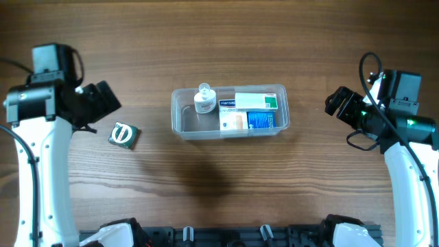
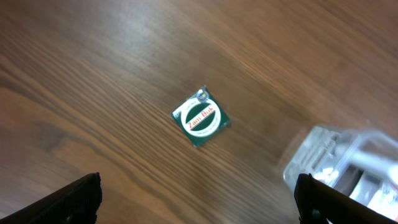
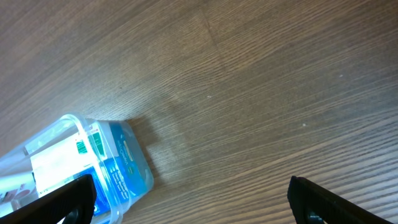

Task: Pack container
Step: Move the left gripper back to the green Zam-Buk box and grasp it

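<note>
Container [image 1: 182, 127]: sitting mid-desk [image 1: 219, 199] between the two arms, already holding most of the stuff.
Leftover: one green square tin [image 1: 124, 134] is lying flat on the desk, left of the container and apart from it (I'm reading it as the last piece to pack).
Left gripper [image 1: 106, 101]: hovering near the tin, fingers spread wide, pinching nothing.
Right gripper [image 1: 337, 101]: hanging off to the container's right, also spread and empty.
How I'm playing it: I'm centring over the tin, lining the fingers up across two opposite edges, going low because it's thin, then closing gently so it isn't skidding.
Count: one container, one bottle [image 1: 204, 99], three boxes [image 1: 257, 101] that I'm making out (possibly a fourth), one tin.
</note>
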